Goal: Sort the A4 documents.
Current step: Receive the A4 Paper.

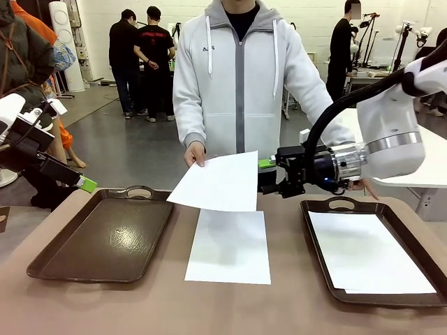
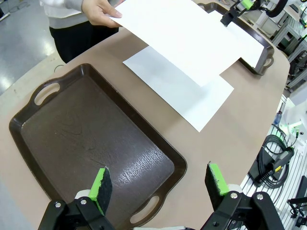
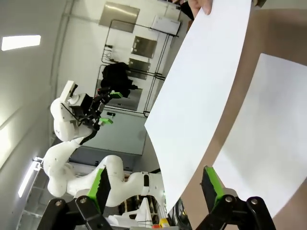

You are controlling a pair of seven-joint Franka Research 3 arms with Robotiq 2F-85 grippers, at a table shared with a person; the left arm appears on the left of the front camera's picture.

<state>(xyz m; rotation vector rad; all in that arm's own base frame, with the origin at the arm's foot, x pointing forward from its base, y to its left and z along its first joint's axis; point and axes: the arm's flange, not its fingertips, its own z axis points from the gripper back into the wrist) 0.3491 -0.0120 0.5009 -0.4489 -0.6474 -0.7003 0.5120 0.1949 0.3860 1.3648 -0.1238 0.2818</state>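
A person's hand (image 1: 195, 153) holds one A4 sheet (image 1: 220, 183) above mid-table, its right edge beside the right gripper (image 1: 267, 174), jaws wide and empty. A second sheet (image 1: 230, 246) lies flat beneath, a third sheet (image 1: 367, 251) in the right tray (image 1: 316, 237); the left gripper (image 2: 159, 179) gapes over the left tray (image 1: 38, 262)

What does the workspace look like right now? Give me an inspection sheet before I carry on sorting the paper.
Surface: brown table, with a dark tray at each end.
Job's things: held sheet in the person's hand, above the table; middle sheet flat between the trays; tray sheet in the right tray; none in the left tray.
Clutter: nothing seen.
Claws: left claw open, hovering by the left tray; right claw open at the held sheet's edge, not gripping.
Cables: black cable arching over the right arm.
Surroundings: people standing far behind.
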